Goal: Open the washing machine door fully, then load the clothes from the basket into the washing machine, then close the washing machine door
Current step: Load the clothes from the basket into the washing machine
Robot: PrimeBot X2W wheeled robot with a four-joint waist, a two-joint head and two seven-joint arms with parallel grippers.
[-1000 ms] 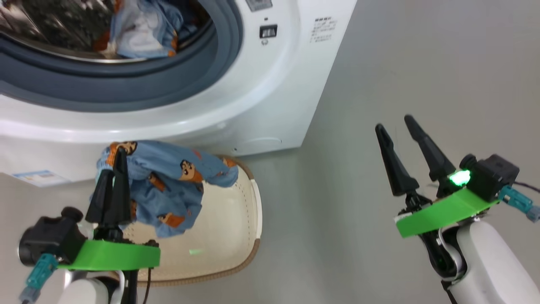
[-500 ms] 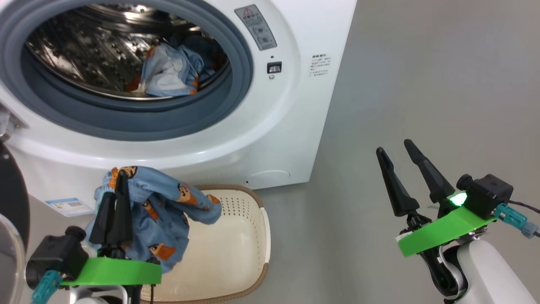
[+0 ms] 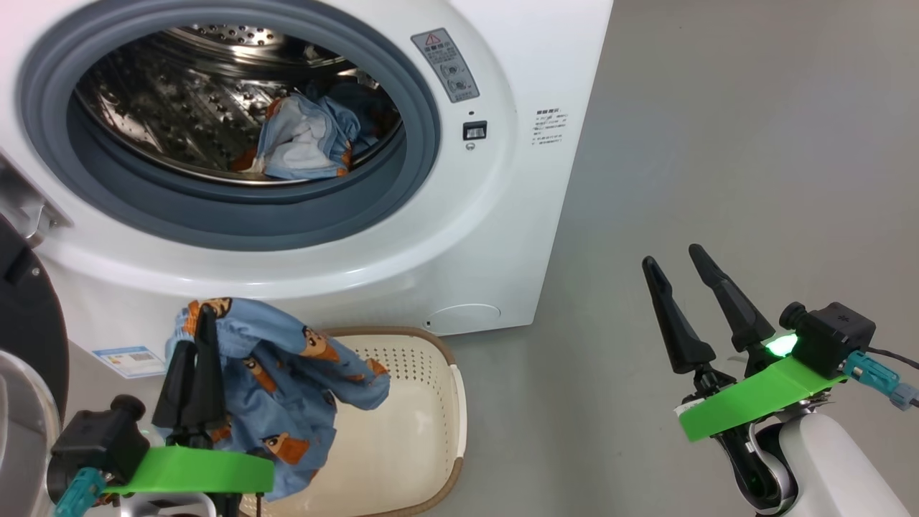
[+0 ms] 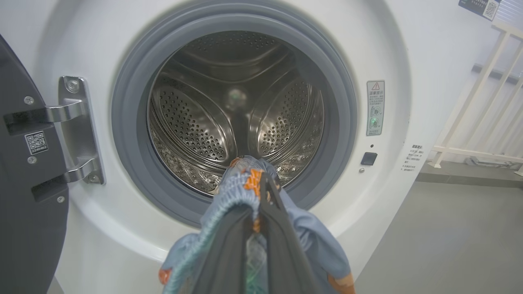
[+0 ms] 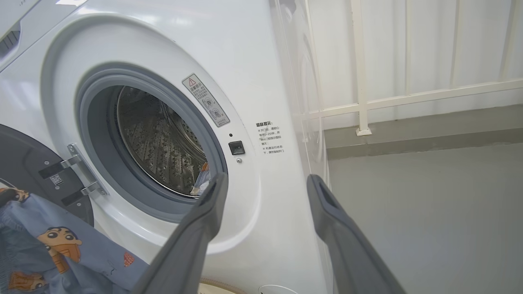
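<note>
At far left the washing machine door (image 3: 25, 309) stands open. The left gripper (image 3: 197, 330) is clamped on a light-blue printed garment (image 3: 287, 373), which hangs above the cream basket (image 3: 423, 416) near the washing machine (image 3: 474, 237). Its drum (image 3: 165, 108) holds more clothes (image 3: 309, 136). At right, the right gripper (image 3: 673, 256) hovers, fingers apart.

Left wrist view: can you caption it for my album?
Holding blue clothes, the left claw faces the open washing machine.
</note>
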